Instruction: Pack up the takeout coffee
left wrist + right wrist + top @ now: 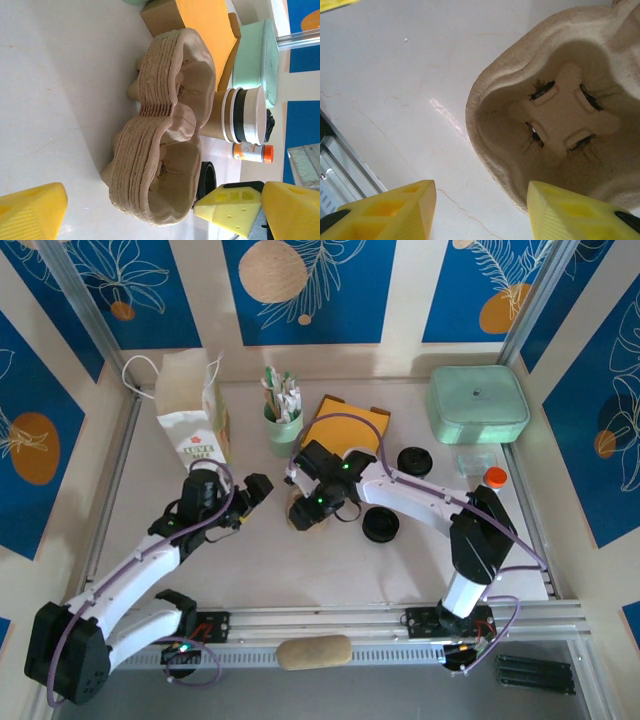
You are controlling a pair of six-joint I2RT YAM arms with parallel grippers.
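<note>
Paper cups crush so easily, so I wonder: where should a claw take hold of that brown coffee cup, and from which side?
On the coffee cup, probably the brown wall just under the banded rim, jaws straddling it from above: it stands upright and lidless, and the pulp carrier crowds one side.

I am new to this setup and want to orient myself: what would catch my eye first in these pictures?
The brown pulp cup carrier in the middle of the table stands out, with both grippers open near it: the left gripper beside it, the right gripper at the rim of an empty pocket. The takeout coffee stands upright just beyond the carrier.
</note>
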